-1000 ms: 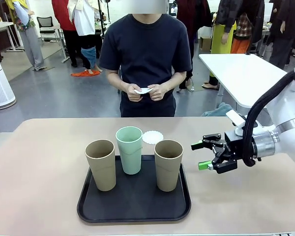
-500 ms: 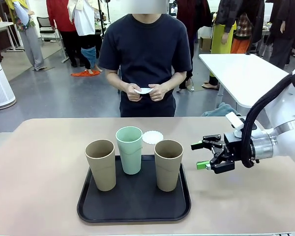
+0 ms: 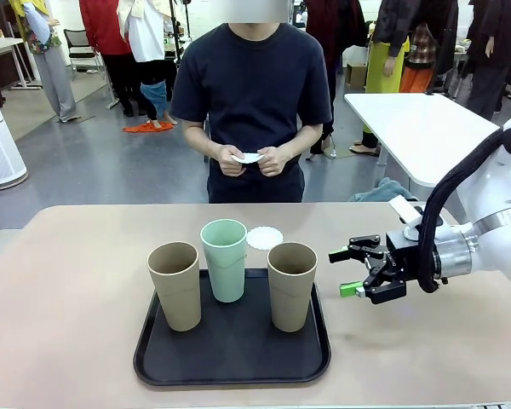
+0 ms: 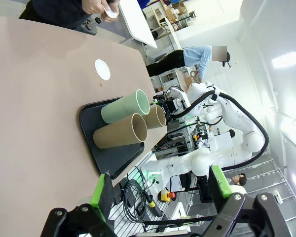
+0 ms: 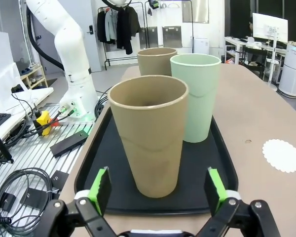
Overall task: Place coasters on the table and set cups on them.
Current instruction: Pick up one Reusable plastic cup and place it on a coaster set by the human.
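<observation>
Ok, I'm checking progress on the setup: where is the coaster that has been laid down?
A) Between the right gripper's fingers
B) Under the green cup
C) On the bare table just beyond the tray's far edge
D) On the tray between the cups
C: the coaster lies flat on the table just past the far edge of the tray, with nothing on it.

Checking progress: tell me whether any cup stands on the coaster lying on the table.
No: all three cups stand on the black tray, and the coaster lies bare on the table behind it.
</observation>
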You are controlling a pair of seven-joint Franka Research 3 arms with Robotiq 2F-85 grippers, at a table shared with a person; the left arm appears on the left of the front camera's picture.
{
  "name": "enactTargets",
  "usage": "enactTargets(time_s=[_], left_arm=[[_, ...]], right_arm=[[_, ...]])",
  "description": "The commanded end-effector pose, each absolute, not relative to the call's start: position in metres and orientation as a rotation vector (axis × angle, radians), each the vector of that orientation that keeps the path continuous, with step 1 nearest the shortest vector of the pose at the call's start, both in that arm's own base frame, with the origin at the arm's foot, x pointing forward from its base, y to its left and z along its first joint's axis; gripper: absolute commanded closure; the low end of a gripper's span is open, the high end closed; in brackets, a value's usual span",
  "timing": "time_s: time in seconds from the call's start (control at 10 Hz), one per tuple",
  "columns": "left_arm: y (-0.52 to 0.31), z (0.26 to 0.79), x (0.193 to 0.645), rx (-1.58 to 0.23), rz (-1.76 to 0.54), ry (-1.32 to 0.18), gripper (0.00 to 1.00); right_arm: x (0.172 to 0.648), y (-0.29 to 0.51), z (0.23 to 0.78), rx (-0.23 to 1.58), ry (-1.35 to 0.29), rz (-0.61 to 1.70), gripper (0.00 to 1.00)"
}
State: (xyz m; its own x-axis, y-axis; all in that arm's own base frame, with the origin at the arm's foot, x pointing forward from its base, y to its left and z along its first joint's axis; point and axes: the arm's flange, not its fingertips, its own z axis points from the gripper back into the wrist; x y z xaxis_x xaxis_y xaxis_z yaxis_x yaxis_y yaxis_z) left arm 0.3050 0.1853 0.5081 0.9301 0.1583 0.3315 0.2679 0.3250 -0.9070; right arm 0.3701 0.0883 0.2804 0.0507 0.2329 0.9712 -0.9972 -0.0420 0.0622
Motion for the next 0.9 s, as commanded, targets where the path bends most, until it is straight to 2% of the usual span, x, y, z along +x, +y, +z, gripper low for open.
enactTargets(time_s=[0.0,0.8], left_arm=[[0.186,0.510,0.304,-1.263,-0.075,-0.402,0.00],[0.186,0.510,0.304,-1.263,-0.075,-0.402,0.00]], right_arm=[[0.376,0.103,0.271,1.114,-0.992,1.335,0.00],[0.386,0.131,0.247,1.180,-0.973,1.336,0.00]])
